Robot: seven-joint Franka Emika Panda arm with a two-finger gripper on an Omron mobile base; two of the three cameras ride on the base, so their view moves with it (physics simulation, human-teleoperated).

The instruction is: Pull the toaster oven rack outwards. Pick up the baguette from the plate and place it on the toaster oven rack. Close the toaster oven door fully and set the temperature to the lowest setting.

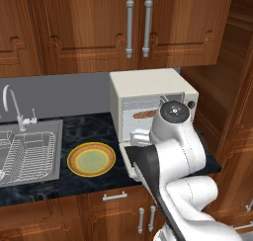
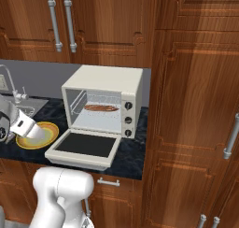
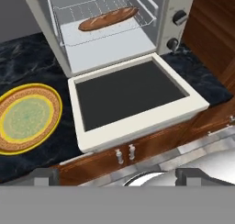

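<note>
The cream toaster oven (image 1: 148, 84) stands on the dark counter with its toaster oven door (image 3: 128, 92) folded down flat, glass up. Inside, the baguette (image 3: 108, 19) lies across the wire toaster oven rack (image 3: 69, 12), which sits within the cavity. The baguette (image 2: 101, 108) is also visible through the opening from the right. The yellow-rimmed plate (image 3: 27, 117) to the left of the door is bare. My gripper (image 3: 118, 177) hangs open and empty, above and in front of the door's front edge. Round knobs (image 2: 128, 120) run down the oven's right panel.
A sink with a wire dish basket (image 1: 27, 151) and a faucet (image 1: 12, 106) lies left of the plate. Wooden wall cabinets with metal handles (image 1: 130, 25) hang above the oven. A tall wooden cabinet (image 2: 196, 105) stands close on the oven's right.
</note>
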